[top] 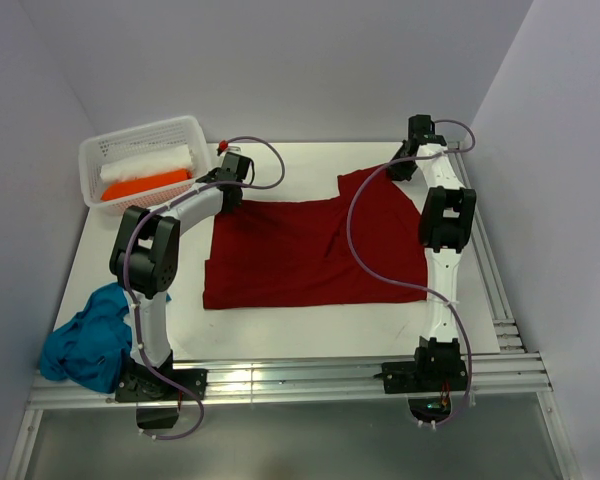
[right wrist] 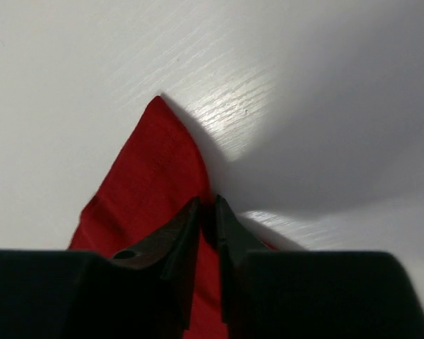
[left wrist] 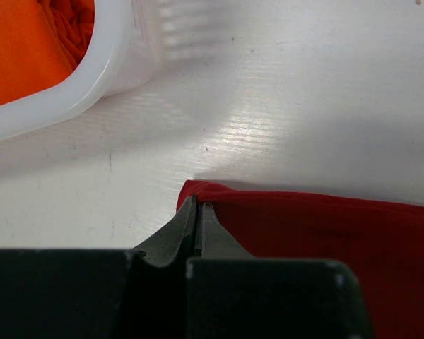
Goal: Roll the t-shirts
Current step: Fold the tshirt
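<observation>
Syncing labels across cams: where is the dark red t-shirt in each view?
Top external: dark red t-shirt spread flat, mid-table.
Left wrist: lower right, its corner at the left gripper.
Right wrist: lower left of centre, its pointed corner just ahead of the right gripper.
Shared landmark: the white table, under the shirt in all three.

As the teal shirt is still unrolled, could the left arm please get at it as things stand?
Probably not yet: the left gripper is shut on a corner of the red t-shirt. The teal shirt lies uncovered beside that arm's base, so the way looks free once it lets go.
</observation>
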`<state>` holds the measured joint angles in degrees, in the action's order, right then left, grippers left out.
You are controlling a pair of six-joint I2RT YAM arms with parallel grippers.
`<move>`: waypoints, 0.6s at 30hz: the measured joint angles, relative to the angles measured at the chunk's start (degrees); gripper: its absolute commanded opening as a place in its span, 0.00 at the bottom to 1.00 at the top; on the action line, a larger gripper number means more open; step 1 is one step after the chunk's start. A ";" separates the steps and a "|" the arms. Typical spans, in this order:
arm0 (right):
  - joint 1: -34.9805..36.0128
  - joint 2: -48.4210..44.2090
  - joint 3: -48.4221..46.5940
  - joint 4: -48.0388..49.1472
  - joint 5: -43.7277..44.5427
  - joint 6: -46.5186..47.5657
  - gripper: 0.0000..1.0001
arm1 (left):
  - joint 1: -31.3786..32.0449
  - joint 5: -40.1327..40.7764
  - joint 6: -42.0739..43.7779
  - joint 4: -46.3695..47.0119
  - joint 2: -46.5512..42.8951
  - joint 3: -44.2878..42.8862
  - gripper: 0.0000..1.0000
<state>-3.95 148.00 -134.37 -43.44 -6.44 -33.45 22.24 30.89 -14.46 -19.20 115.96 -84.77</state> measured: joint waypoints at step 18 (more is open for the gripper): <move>-2.99 -4.17 9.25 7.67 1.20 -3.04 0.00 | -1.53 -0.07 -1.18 -1.49 0.00 -1.05 0.00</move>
<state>-6.94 143.83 -125.12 -35.77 -5.23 -36.49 20.71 30.83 -15.64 -20.69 115.96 -85.82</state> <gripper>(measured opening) 0.010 0.014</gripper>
